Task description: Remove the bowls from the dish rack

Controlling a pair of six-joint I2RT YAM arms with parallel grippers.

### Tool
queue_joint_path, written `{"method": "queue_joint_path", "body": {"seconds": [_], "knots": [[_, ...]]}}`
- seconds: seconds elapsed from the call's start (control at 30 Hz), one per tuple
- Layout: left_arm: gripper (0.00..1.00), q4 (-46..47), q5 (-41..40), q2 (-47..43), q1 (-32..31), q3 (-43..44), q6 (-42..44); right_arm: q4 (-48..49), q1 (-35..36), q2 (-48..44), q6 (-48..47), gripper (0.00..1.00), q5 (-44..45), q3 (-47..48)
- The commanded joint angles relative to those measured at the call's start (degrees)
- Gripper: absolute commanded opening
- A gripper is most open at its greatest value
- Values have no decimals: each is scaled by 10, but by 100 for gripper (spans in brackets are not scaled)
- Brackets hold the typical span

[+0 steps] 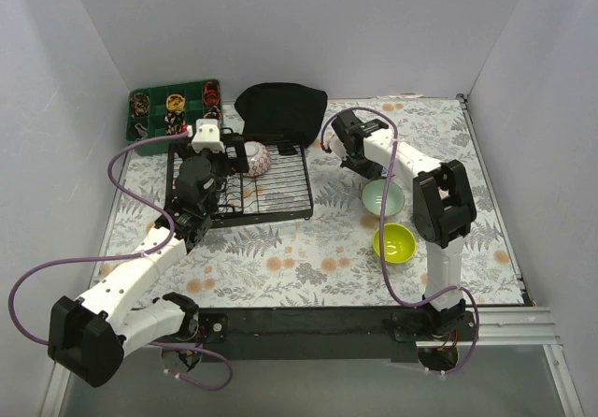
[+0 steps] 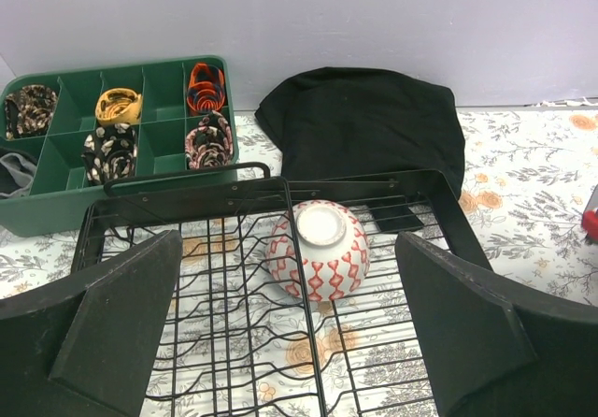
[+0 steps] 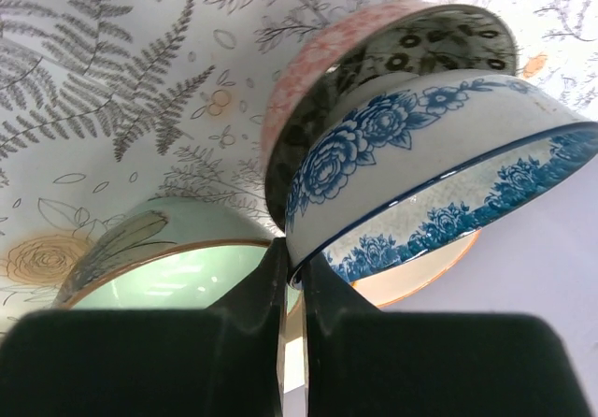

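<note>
The black wire dish rack [image 1: 280,197] holds one white bowl with red diamond patterning [image 1: 257,158], tipped on its side among the tines [image 2: 318,249]. My left gripper [image 2: 288,249] is open and hovers high over the rack [image 2: 234,342], well away from that bowl. My right gripper [image 3: 297,258] is shut on the rim of a blue-flowered bowl [image 3: 420,155], right of the rack in the top view [image 1: 363,166]. A pink floral bowl [image 3: 374,52] with a dark inside and a pale mint bowl [image 3: 177,267] lie close around it.
A pale mint bowl [image 1: 383,195] and a lime-green bowl [image 1: 394,242] sit on the floral table right of the rack. A green compartment tray [image 2: 56,183] and a black cloth [image 2: 364,122] lie behind the rack. An orange-rimmed cream bowl [image 3: 420,281] shows under the blue one.
</note>
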Motion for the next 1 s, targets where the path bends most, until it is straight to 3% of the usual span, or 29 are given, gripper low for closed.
{"method": "queue_joint_path", "body": {"seconds": [0.0, 0.03, 0.1, 0.23, 0.5, 0.77, 0.97], "knots": [[98, 12, 2, -19, 2, -9, 8, 4, 11, 6, -13, 13, 34, -8], [98, 13, 3, -19, 2, -9, 9, 5, 11, 6, -12, 19, 35, -9], [98, 14, 5, -17, 2, -9, 10, 7, 12, 6, -12, 19, 42, -9], [98, 15, 7, -17, 2, -11, 13, 8, 16, -1, -5, 29, 47, -6], [98, 12, 16, -12, 2, -8, 14, 7, 35, -56, 33, 61, 48, 12], [98, -10, 45, 15, 2, 4, 9, 8, 48, -164, 129, 70, -46, -2], [98, -39, 78, 76, 2, 38, 3, 114, 48, -301, 235, 78, -130, -122]]}}
